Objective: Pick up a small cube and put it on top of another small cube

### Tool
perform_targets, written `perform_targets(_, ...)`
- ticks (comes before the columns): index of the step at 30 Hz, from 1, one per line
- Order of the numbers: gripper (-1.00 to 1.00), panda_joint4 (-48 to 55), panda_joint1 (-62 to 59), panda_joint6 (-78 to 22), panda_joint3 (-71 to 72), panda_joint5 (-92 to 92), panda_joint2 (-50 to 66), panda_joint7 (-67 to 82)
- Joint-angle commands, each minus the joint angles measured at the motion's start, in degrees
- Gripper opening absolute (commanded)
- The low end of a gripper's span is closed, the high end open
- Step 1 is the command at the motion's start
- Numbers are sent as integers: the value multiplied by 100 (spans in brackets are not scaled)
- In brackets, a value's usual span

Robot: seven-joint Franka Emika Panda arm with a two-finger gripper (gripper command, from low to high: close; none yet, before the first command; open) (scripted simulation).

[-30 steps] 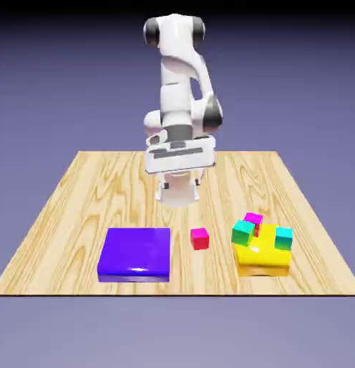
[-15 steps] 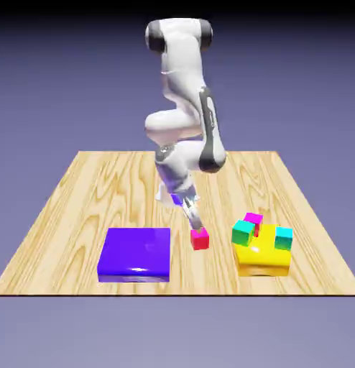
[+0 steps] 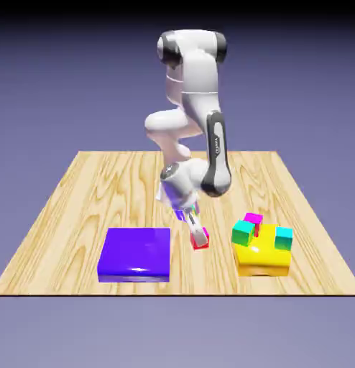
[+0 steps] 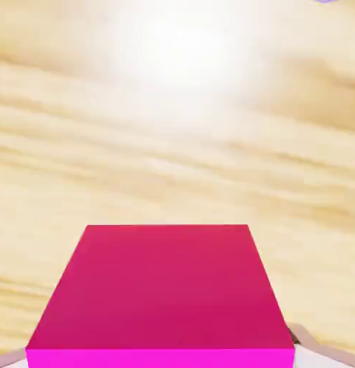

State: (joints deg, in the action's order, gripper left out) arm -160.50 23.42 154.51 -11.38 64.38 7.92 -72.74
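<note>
We anchor everything on the crimson cube, going across the exterior view from its left. To the exterior view's left of the crimson cube lies the flat blue-purple slab, near but not touching, low enough that we judge it no obstacle. Next comes the crimson cube itself, sitting on the wooden table near the front edge, between the slab and the yellow block. The gripper is right down at it, fingertips straddling its upper part, arm coming in tilted from behind and above. In the hand view the crimson cube fills the lower half, dead centre between the fingers, with only a sliver of each fingertip showing at its lower corners. So the cube lies straight ahead of the gripper, no sideways offset that we can see. It has no long axis; its faces look squared to the fingers. We cannot tell whether the fingers are clamped on it or just around it.

To the exterior view's right of the crimson cube sits the yellow block, carrying two teal-green cubes and a magenta cube. They stand close enough that we judge a lift should go straight up first.
</note>
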Motion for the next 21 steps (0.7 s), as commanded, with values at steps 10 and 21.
perform_targets(10, -100, -89, -234, -556, -41, -1930, -1144, -1787)
perform_targets(21, -100, 1625, -1459, -2198, 2154, -3299, -1669, -4386)
